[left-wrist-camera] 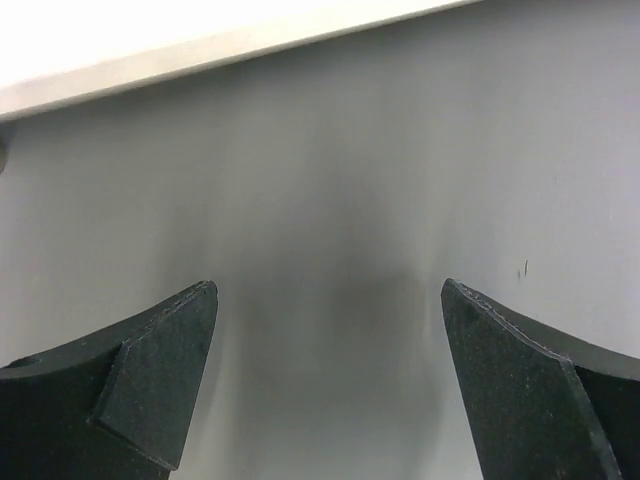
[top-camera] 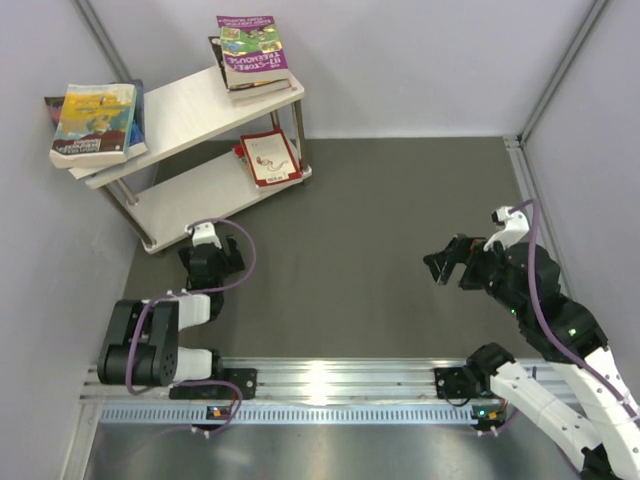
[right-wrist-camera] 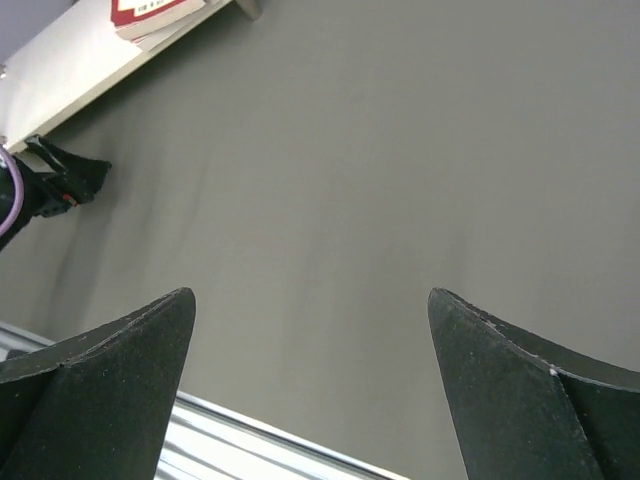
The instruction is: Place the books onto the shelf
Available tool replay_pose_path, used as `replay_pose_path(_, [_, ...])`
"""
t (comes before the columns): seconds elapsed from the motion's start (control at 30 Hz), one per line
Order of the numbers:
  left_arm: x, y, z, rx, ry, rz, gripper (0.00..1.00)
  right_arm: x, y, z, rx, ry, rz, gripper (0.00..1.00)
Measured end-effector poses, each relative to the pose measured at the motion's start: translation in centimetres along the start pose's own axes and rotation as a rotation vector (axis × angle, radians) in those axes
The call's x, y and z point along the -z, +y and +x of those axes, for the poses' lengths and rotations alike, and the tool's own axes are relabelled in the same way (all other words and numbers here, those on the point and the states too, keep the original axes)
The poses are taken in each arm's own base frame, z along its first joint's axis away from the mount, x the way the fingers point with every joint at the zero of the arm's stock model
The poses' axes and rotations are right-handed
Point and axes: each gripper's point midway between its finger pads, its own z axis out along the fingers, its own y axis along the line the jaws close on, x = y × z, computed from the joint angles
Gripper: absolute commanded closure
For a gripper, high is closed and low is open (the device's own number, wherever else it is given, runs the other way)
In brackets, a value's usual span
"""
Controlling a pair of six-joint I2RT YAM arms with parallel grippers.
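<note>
On your far left, a stack of books (top-camera: 95, 125) with a yellow-and-blue cover on top lies at the left end of the upper board of the shelf (top-camera: 190, 112), overhanging that end. Just in front of the lower board, your left gripper (left-wrist-camera: 328, 284) sits low over the grey table (top-camera: 380, 220). Its wrist view shows both fingers (left-wrist-camera: 150, 385) spread wide with nothing between them (only bare table, and the board's pale edge beyond). Moving right, a second stack topped by a purple-green book (top-camera: 252, 50) rests at the right end of the upper board. A red-bordered book (top-camera: 270, 158) lies flat on the lower board's right end. Far right, well apart from the shelf, your right gripper (right-wrist-camera: 311, 293) hovers above the table, jaws wide and empty.
</note>
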Motion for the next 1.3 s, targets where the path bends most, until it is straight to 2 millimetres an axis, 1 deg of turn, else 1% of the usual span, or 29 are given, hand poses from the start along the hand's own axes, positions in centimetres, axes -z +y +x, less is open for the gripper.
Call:
replay_pose_path(0.03, [-0.4, -0.1, 0.0, -0.006, -0.002, 0.005, 0.02, -0.1, -0.1, 0.0, 0.009, -0.002, 0.003, 0.00])
replay_pose_path(0.1, [-1.5, -0.5, -0.7, -0.020, -0.024, 0.018, 0.01, -0.3, -0.4, 0.1, 0.022, -0.008, 0.013, 0.00])
replay_pose_path(0.2, [-3.1, -1.3, -2.5, -0.023, -0.096, 0.042, 0.02, -1.1, -1.3, 0.5, 0.038, -0.019, 0.050, 0.00])
replay_pose_path(0.23, [-3.5, -1.6, -2.8, -0.028, -0.118, 0.059, 0.03, -1.6, -1.8, 0.8, 0.047, -0.021, 0.067, 0.00])
replay_pose_path(0.27, [-3.8, -1.8, -2.7, -0.037, -0.130, 0.074, 0.03, -2.0, -2.1, 1.0, 0.056, -0.025, 0.079, 0.00])
replay_pose_path(0.37, [-3.9, -2.3, -2.3, -0.060, -0.130, 0.105, 0.01, -3.7, -3.6, 1.4, 0.094, -0.063, 0.131, 0.00])
replay_pose_path(0.47, [-3.9, -2.6, -3.1, -0.063, -0.160, 0.121, 0.02, -5.7, -5.4, 2.1, 0.137, -0.110, 0.196, 0.00])
replay_pose_path(0.53, [-3.9, -2.7, -3.3, -0.065, -0.170, 0.129, 0.01, -7.2, -6.6, 3.0, 0.197, -0.133, 0.225, 0.00])
replay_pose_path(0.6, [-3.9, -2.8, -3.5, -0.066, -0.178, 0.134, 0.01, -9.2, -8.2, 4.6, 0.277, -0.151, 0.253, 0.00])
replay_pose_path(0.67, [-3.9, -2.9, -3.7, -0.066, -0.186, 0.135, 0.01, -10.5, -9.9, 6.2, 0.330, -0.140, 0.285, 0.00])
replay_pose_path(0.77, [-3.9, -2.9, -3.9, -0.067, -0.192, 0.136, 0.01, -12.2, -13.6, 7.9, 0.356, -0.125, 0.373, 0.00])
replay_pose_path(0.8, [-3.9, -2.9, -3.9, -0.068, -0.193, 0.136, 0.01, -12.7, -15.2, 8.4, 0.358, -0.123, 0.405, 0.00])
replay_pose_path(0.9, [-3.9, -2.9, -3.9, -0.070, -0.194, 0.136, 0.01, -13.5, -18.1, 8.6, 0.356, -0.132, 0.464, 0.00])
replay_pose_path(0.93, [-3.9, -2.9, -3.9, -0.071, -0.195, 0.136, 0.01, -13.8, -18.7, 8.5, 0.358, -0.141, 0.470, 0.00])
replay_pose_path(1.0, [-3.9, -2.9, -4.0, -0.071, -0.198, 0.136, 0.01, -14.8, -19.1, 7.7, 0.370, -0.171, 0.454, 0.00])
replay_pose_path(1.13, [-3.9, -2.9, -4.1, -0.074, -0.200, 0.136, 0.01, -16.9, -18.7, 6.2, 0.424, -0.225, 0.378, 0.00])
replay_pose_path(1.23, [-3.9, -2.9, -4.1, -0.074, -0.200, 0.136, 0.01, -17.2, -20.0, 5.1, 0.398, -0.279, 0.395, 0.00])
replay_pose_path(1.3, [-3.9, -2.9, -4.1, -0.074, -0.200, 0.136, 0.01, -17.2, -21.3, 4.9, 0.366, -0.282, 0.422, 0.00])
